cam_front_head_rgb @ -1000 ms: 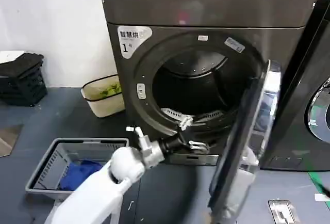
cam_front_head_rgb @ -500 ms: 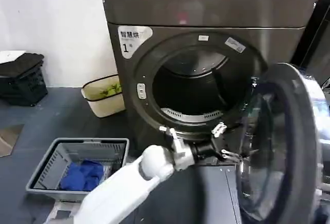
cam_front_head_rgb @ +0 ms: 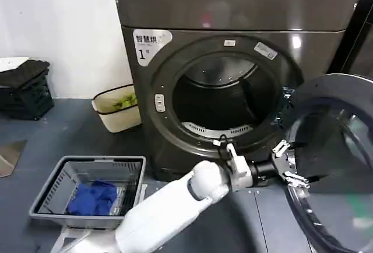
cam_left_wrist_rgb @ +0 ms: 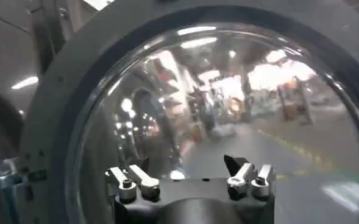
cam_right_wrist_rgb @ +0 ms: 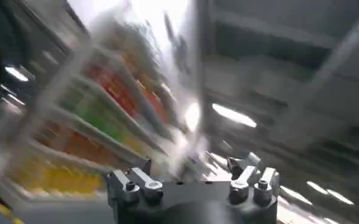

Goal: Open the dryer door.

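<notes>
One dryer door [cam_front_head_rgb: 335,165], one grey basket [cam_front_head_rgb: 87,192], one beige bin [cam_front_head_rgb: 116,110], one black crate [cam_front_head_rgb: 26,90].

Dark grey floor [cam_front_head_rgb: 76,130] carries everything before me: the dryer [cam_front_head_rgb: 233,60] stands on it against the white wall, with a darker neighbouring machine [cam_front_head_rgb: 358,37] just beside it on my right. A cream bin [cam_front_head_rgb: 116,113] with green contents sits at the dryer's left front corner; a black crate [cam_front_head_rgb: 23,90] rests farther left by the wall. Nearer me, a grey laundry basket [cam_front_head_rgb: 64,174] holding blue cloth [cam_front_head_rgb: 93,197] lies on the floor.
</notes>
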Motion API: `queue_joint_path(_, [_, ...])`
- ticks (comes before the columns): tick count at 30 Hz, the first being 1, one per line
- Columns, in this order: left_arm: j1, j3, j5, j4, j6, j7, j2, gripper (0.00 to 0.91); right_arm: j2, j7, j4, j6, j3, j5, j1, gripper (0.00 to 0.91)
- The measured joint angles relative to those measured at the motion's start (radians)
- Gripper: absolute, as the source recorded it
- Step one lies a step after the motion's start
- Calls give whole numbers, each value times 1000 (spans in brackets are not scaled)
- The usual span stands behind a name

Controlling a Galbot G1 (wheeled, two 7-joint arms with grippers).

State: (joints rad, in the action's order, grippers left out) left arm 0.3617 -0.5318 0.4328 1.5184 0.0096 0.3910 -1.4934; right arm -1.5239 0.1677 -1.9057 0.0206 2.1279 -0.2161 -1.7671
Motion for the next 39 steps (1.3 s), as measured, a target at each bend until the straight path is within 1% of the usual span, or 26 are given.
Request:
queue_joint_path(4, [-19,-13,-17,-44,5,-26,-44,907,-1,29,52,-9,39,47,1,907])
queue_joint_path(10, [-43,-18,-47,-127,5,-54,-117,907,-7,44,117,-17,81,54,-1,907])
queue_joint_path(15, [-69,-19,-45,-193,9,-78,-116,907,-17,58,127,-13,97,68,10,907])
queue_joint_path(20, [-90,-9,-40,-237,38,-117,-116,907,-23,85,147,-11,116,117,20,907])
queue_joint_path(24, [-97,-5,-46,-260,51,-145,-116,907,-26,90,159,-11,127,122,18,907])
queue_joint_path(26, [-98,0,-42,-261,57,-145,-116,907,-24,90,166,-17,128,121,16,907])
queue_joint_path(32, [-81,2,-21,-222,113,-113,-116,907,-7,86,179,-21,126,120,15,907])
queue_joint_path(36, [-60,1,-19,-166,140,-104,-116,907,9,83,187,-17,120,121,17,907])
queue_joint_path(39, [-40,1,-18,-107,154,-104,-116,907,24,83,195,-3,111,124,18,907])
